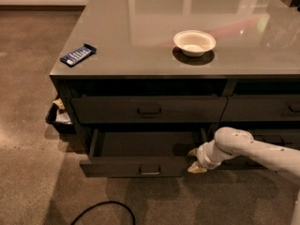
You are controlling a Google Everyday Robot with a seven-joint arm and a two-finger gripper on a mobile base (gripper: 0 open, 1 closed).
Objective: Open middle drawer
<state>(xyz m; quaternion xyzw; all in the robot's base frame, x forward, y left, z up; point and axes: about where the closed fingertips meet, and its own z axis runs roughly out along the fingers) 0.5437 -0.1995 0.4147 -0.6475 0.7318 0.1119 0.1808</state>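
So the middle drawer is sitting pulled out, just left of the jaws. Its front is well clear of the cabinet and the inside is on show. To me the opening part of the job is still going on.

The gripper hangs at the drawer's right front corner, low down near the floor, on the end of the white arm reaching in from the right. The jaws are partly closed on the drawer's corner. One tan fingertip sits lower, by the end of the drawer front, and the other sits higher, by the drawer's side.

The handle is off to the left of the jaws, at the middle of the front, with nothing on it. My guess is that with the drawer out this far there's still some pulling left, so holding on at the corner makes sense.

Up and left of the jaws, the slimmer drawer is shut. Higher up, on the countertop, a white bowl sits almost straight above the jaws, and a blue packet lies far up-left. A black cable lies on the floor down-left.

The one risk I see is that a careless swing of the arm could nudge that corner back in.
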